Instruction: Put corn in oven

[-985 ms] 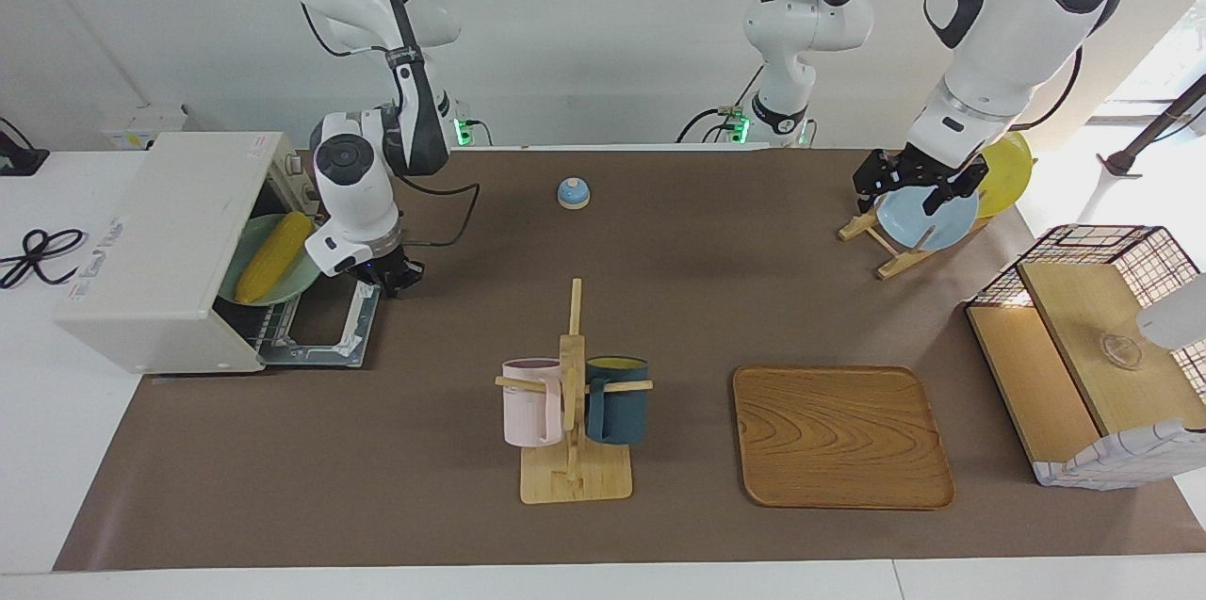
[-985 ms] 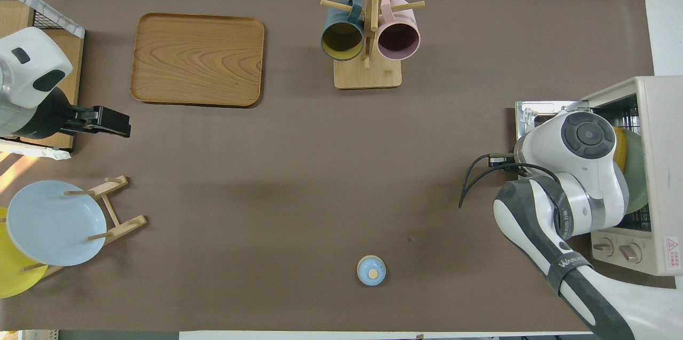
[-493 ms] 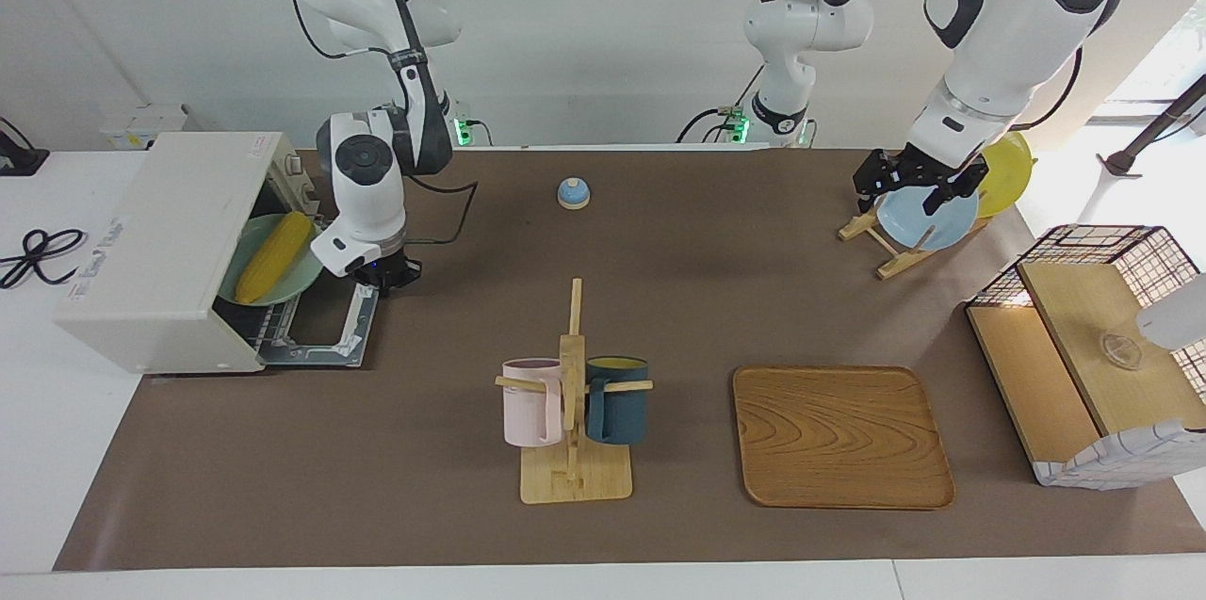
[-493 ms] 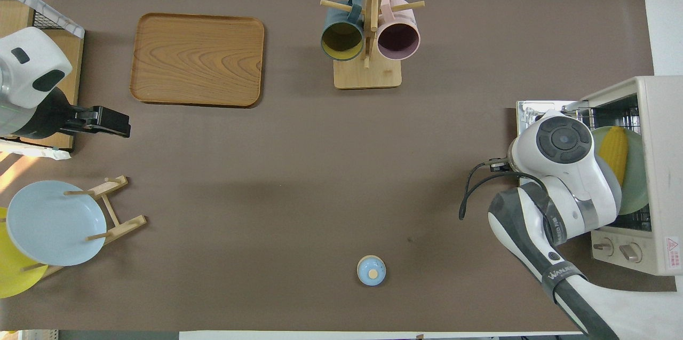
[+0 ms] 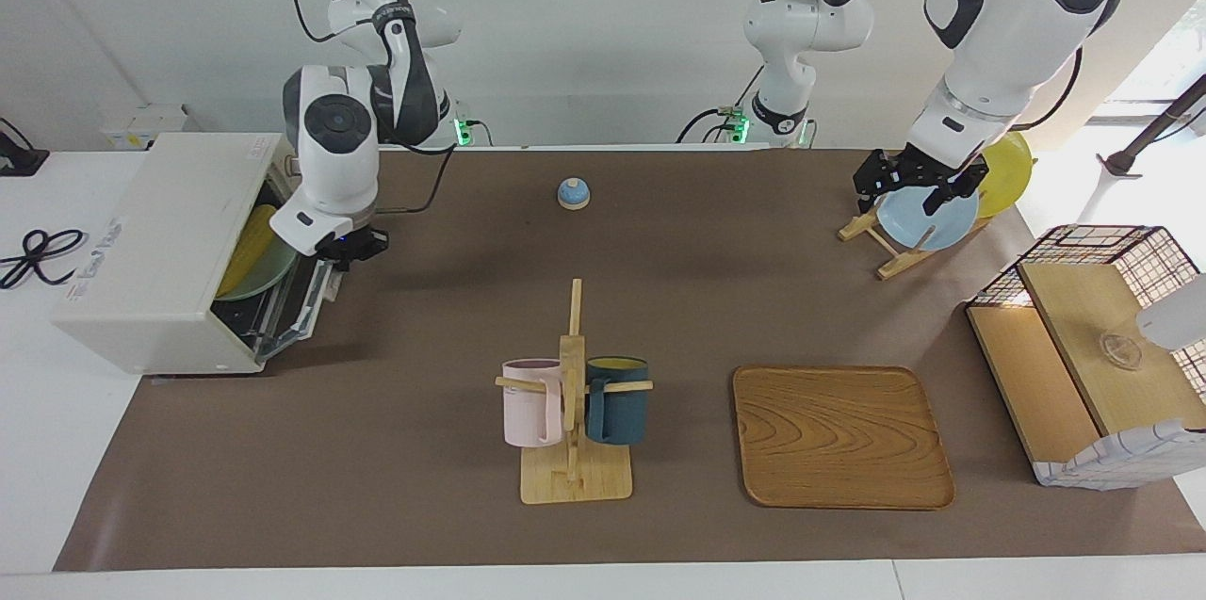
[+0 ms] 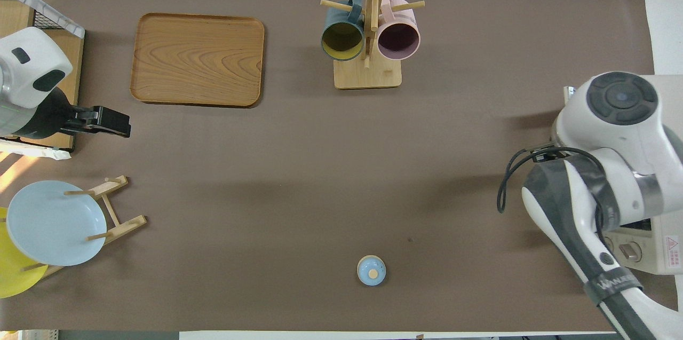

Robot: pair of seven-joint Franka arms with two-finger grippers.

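At the right arm's end of the bench point(image 5: 396, 506): one oven point(image 5: 155, 251), cream-white, its door point(image 5: 300, 306) raised most of the way and only partly ajar. Inside it: one corn point(image 5: 247, 237), yellow, lying on one green plate point(image 5: 256, 278), both seen through the gap. Right tool point(image 5: 350, 250): at the door's upper edge; whether it is parted or closed cannot be told. Left tool point(image 5: 916, 188): fingers spread apart, gripping nothing, above the table between the wooden tray and the plate rack point(image 5: 881, 247), which carries two plates, one pale blue point(image 5: 933, 221) and one yellow point(image 5: 1006, 169). Mid-bench: one mug stand point(image 5: 573, 412) with two mugs, one pink point(image 5: 529, 402) and one dark teal point(image 5: 617, 400); one wooden tray point(image 5: 840, 437); one small blue bell point(image 5: 573, 193). At the left arm's end: one wire basket point(image 5: 1102, 350) with wooden boards.
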